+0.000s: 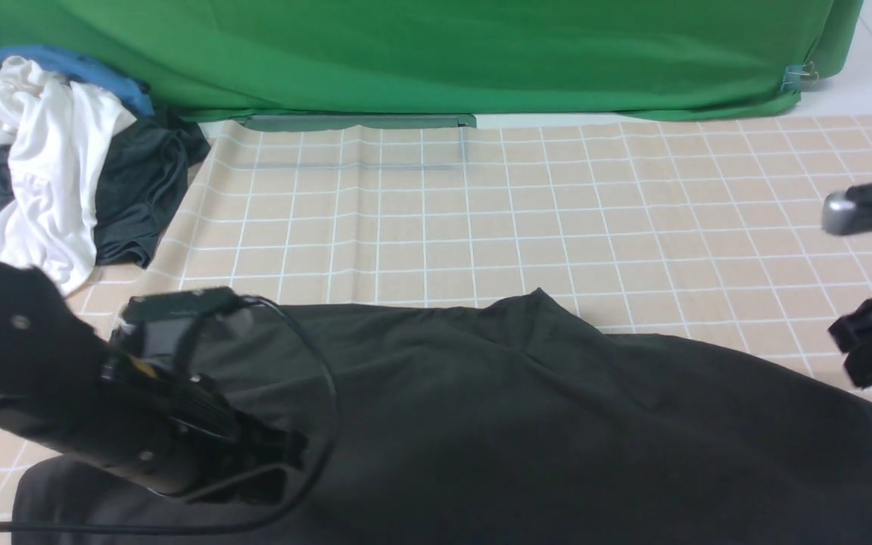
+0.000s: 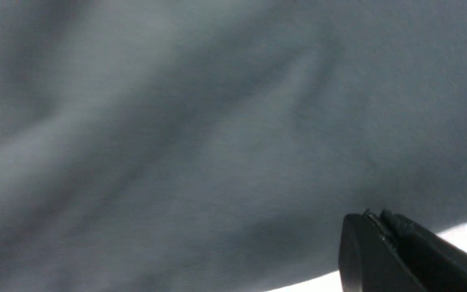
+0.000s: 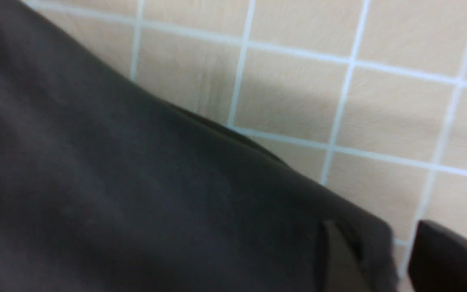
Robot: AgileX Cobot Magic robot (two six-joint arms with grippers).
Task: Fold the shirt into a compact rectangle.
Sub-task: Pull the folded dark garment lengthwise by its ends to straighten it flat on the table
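Soft even light, faint shadows, front view fairly sharp, both wrist views blurred, unfocused.

You see the shirt point(image 1: 527, 424) spread wide, left to right, across the near part of the beige checked cloth point(image 1: 557, 212). It is black and lies mostly flat, with shallow soft creases across its surface. Its far edge runs almost straight from the left, rises to a small peak near the middle, then slopes toward you on the right.
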